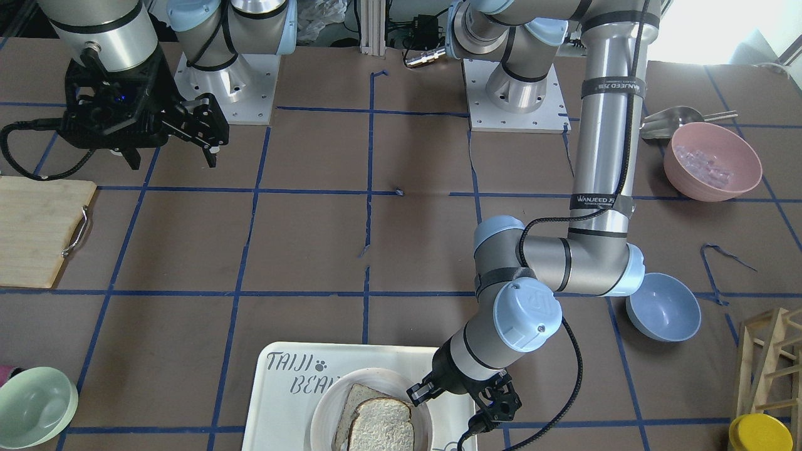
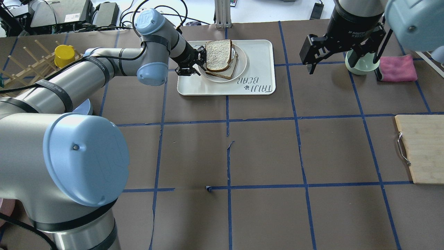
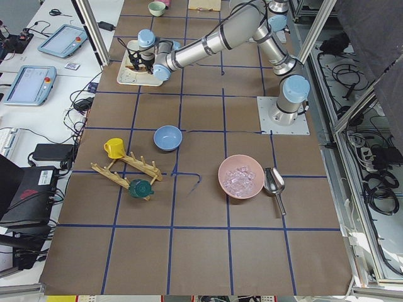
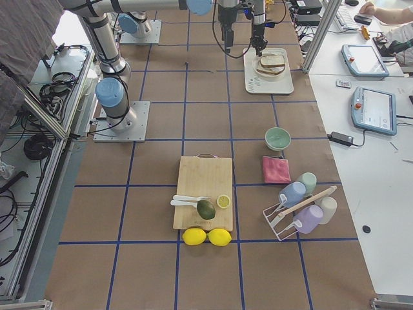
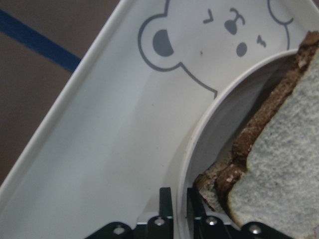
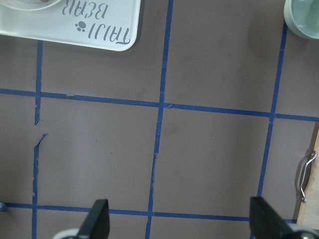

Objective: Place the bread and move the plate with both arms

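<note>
At the left edge of the tray [image 2: 260, 59]: left gripper [image 2: 196, 64], fingers [image 5: 165, 201] opening at the plate [image 2: 244, 60] rim, looks like.
Plate: on the tray, bread [image 2: 218, 55] lying on another slice [image 2: 227, 72] in it.
Right gripper [image 2: 342, 67]: spread wide, empty, well apart from tray.
Handling: plate's stiff, likely slick; bread's soft and loose, so I'd grab opposite rims, keep level.
Views: left wrist cam shows rim between fingers; overhead hides that.

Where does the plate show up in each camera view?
Front-facing: plate bottom centre, cut by the edge.
Overhead: plate top centre.
Left side: plate top left, tiny.
Right side: plate top, right of centre.
Left wrist: plate rim curving down the middle.
Right wrist: plate sliver, top-left corner.
Landmark: the lettered tray under it.
</note>
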`<state>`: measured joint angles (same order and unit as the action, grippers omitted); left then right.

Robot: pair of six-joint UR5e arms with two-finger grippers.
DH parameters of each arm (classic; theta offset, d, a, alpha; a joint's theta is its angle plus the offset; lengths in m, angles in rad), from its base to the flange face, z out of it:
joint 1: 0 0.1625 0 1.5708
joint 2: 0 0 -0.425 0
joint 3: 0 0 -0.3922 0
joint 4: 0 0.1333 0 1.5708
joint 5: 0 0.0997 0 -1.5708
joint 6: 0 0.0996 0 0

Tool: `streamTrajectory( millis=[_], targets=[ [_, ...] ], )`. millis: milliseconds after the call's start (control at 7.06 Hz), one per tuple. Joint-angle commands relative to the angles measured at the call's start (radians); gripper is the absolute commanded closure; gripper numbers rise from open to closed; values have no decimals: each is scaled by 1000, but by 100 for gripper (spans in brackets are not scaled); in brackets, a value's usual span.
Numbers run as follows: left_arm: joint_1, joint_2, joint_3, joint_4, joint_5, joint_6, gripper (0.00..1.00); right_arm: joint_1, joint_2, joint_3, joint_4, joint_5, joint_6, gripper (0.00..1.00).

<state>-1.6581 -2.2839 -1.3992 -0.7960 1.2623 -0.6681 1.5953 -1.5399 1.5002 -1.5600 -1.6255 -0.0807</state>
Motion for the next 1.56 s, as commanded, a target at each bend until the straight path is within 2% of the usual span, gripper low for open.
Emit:
streamTrajectory(
  millis=[0,142,283,425,567,708,850,992,1275,1417],
  targets=[
    [-8,122,-10,-120,37,11,0,2,0,0,0,1,1,0],
    [-11,224,-29,-258,43,74,0,2,0,0,0,3,1,0],
    [-11,341,-87,-341,64,235,0,2,0,0,0,3,1,0],
    [-11,457,-165,-376,84,302,0,2,0,0,1,7,-2,0],
    [-11,562,-223,-438,141,361,0,0,1,0,2,4,-2,0],
    [-5,645,-230,-601,214,486,0,2,1,0,0,4,2,0],
    [-3,702,-227,-723,292,625,0,0,1,0,0,3,2,0],
    [9,721,-221,-741,298,687,0,2,1,0,0,3,4,0],
    [60,707,-128,-892,290,702,0,2,1,0,0,1,2,0],
    [61,705,-123,-898,283,703,0,0,1,0,0,4,2,0]
  ],
)
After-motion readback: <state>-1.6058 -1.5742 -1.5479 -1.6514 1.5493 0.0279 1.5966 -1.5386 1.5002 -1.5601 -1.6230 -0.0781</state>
